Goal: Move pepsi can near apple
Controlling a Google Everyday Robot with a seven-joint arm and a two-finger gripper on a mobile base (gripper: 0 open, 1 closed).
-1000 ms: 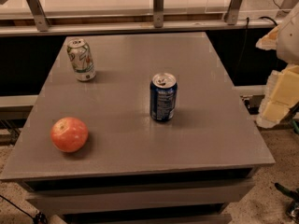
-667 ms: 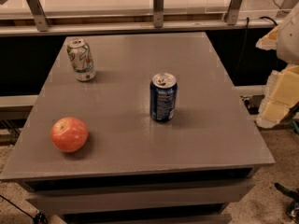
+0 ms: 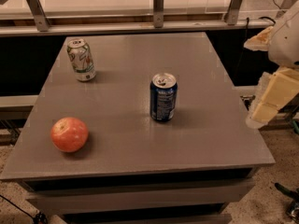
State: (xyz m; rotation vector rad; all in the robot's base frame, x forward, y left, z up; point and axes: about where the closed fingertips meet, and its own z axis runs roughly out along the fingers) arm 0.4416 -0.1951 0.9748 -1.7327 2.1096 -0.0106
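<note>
Pepsi can (image 3: 163, 97) upright, just right of worktop (image 3: 131, 55) centre. Apple (image 3: 69, 134) well apart from it, front left. 1 white and green can (image 3: 81, 59) upright, back left. Pincer (image 3: 268, 99) beyond the worktop's right edge, touching nothing; fully open.

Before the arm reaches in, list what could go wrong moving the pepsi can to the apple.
The gripper sits beyond the right side of the table; coming in sideways, it could tip the upright pepsi can. The round apple lies near the front-left edge; a bump might roll it off.
</note>
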